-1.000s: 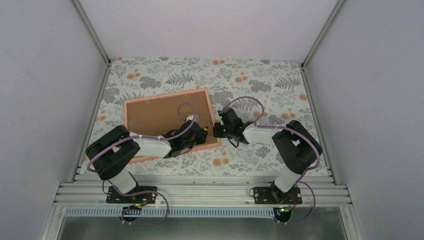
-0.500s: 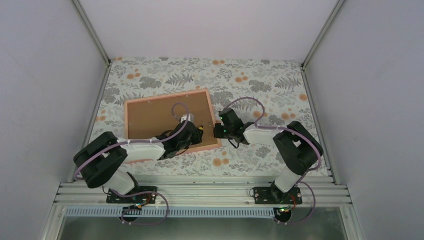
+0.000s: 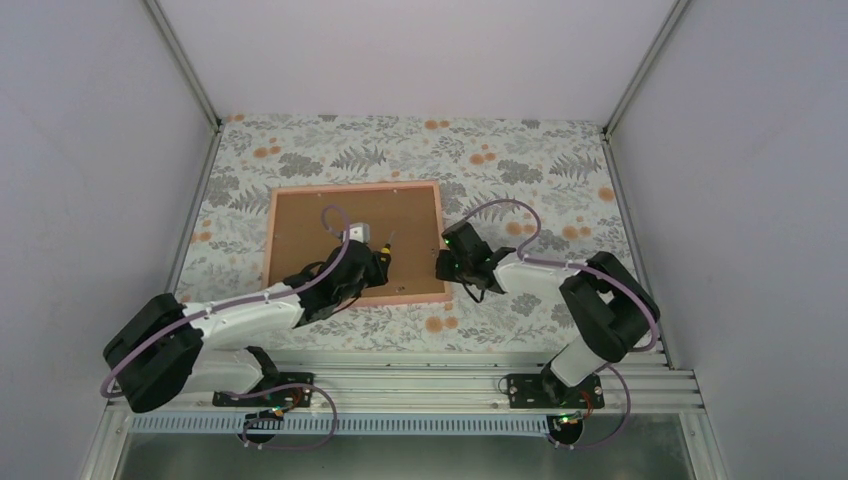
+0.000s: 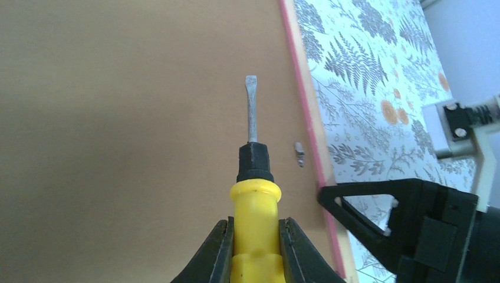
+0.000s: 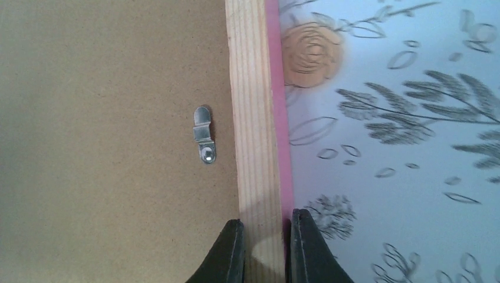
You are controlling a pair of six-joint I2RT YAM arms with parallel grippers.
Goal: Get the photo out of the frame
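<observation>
Currently, left to right: item one, left gripper [image 4: 255, 244], clenched on the yellow handle of a flat-blade screwdriver [image 4: 253, 194]. The bare blade points out ahead of the fingers over the board, apparently so the tip can reach a fastener that the fingers could not turn themselves. Item two, brown backing board [image 3: 330, 225], lying uppermost and filling the frame [image 3: 350, 186], which rests face down on the cloth. Laid this way, the fastenings are exposed for working. Item three, the photo, not visible in any view; judged to lie beneath the backing board, inside the frame. Item four, small metal turn clip [image 5: 204, 141], on the board just beside the right-hand wooden rail [image 5: 250, 88] and lying lengthwise along it, with its screw at one end. Whether it is holding the board down cannot be told. The screwdriver tip sits near this clip but apart from it. Item five, right gripper [image 5: 264, 247], pinched shut across that same rail, one finger on the board side and one on the outer pink edge. This hold is shifting and turning the frame on the cloth. Item six, floral tablecloth [image 3: 520, 160], under everything.
</observation>
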